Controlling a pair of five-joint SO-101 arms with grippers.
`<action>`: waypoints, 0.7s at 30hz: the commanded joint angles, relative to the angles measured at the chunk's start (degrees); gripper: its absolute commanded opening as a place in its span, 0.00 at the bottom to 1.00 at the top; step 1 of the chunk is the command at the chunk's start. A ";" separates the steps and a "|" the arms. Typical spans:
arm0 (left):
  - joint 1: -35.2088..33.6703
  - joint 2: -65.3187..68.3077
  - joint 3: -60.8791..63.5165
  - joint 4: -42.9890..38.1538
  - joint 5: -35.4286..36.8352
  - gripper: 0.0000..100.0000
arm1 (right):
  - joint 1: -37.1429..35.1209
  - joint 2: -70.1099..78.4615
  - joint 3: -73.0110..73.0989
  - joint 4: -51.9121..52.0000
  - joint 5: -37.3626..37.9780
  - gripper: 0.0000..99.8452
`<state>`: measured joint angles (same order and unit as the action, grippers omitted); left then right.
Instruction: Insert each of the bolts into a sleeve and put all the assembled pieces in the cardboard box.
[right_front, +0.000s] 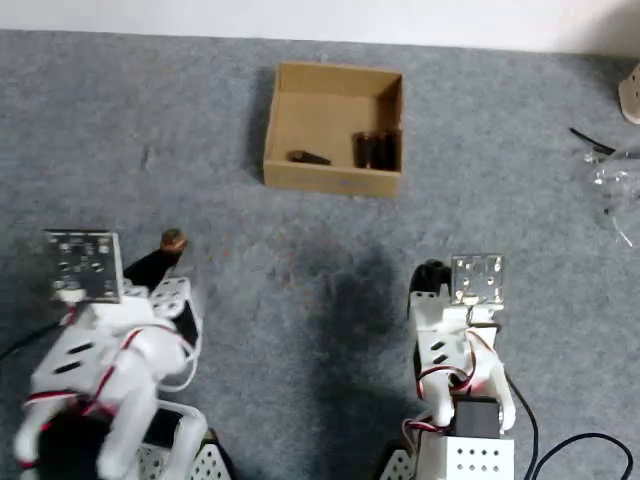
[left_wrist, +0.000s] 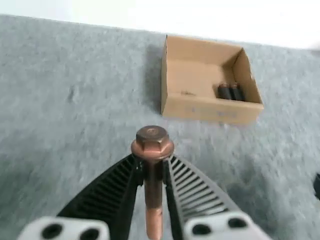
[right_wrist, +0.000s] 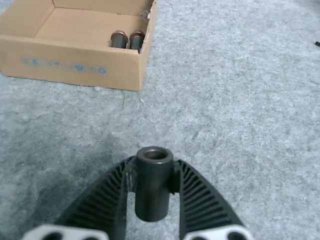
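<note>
- Brown cardboard box (right_front: 330, 178), upper centre of the high view, already holds dark assembled pieces (right_front: 376, 150);
- left gripper (left_wrist: 153, 167) clamps a copper hex-head bolt (left_wrist: 152, 144); right gripper (right_wrist: 154, 169) clamps a dark cylindrical sleeve (right_wrist: 153, 195);
- joining and boxing this pair likely remain.

Cardboard box (right_wrist: 131, 60), outer side wall: one line of blue print (right_wrist: 64, 66), too blurred to read. Nothing else legible.

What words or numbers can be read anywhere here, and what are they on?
Blue print on the cardboard box front wall: too blurred to read.
Marks on the left arm's circuit board: too small to read.
No writing visible on the bolt or the sleeve.
</note>
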<state>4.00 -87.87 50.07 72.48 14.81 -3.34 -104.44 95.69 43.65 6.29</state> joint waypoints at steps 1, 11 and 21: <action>0.04 -7.43 14.73 -17.85 -1.05 0.01 | -0.57 -0.84 4.62 -0.75 0.97 0.00; -0.13 -16.40 42.15 -50.55 3.43 0.01 | -0.57 -0.84 4.44 0.22 0.97 0.00; -5.23 -16.40 46.02 -54.68 20.48 0.01 | -2.33 -0.84 4.18 0.31 0.70 0.00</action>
<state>0.92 -103.43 95.96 19.91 32.75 -3.60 -104.44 95.69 43.91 6.29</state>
